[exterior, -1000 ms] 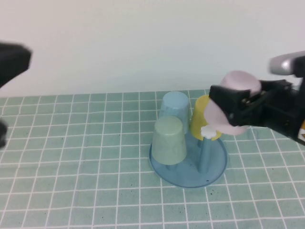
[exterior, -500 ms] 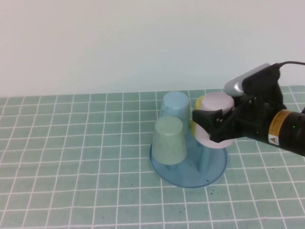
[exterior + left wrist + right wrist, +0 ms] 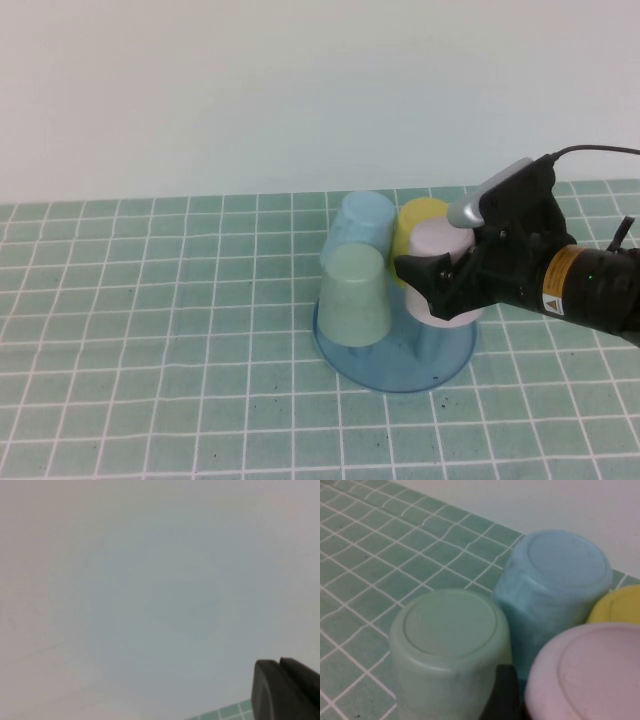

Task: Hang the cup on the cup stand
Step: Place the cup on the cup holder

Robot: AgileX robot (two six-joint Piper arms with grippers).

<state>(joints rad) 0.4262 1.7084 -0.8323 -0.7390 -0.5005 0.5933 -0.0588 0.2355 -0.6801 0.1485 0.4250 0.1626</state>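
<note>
- Nearest us, the cup stand sits on the green tiled table, green cup upside down at its front left.
- Our right gripper is clamped on the pink cup, inverted over the stand's front right.
- Behind: yellow cup, blue cup.
- Left gripper: only a corner shows, but it's shut and empty.

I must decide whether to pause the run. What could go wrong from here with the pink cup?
The right gripper is shut on the pink cup, upside down over the blue stand. It sits tight against the yellow cup and near the green cup, so pulling away carelessly could knock them. Whether it is fully seated cannot be seen; it may tip when released. The left gripper is moving high above the table.
</note>
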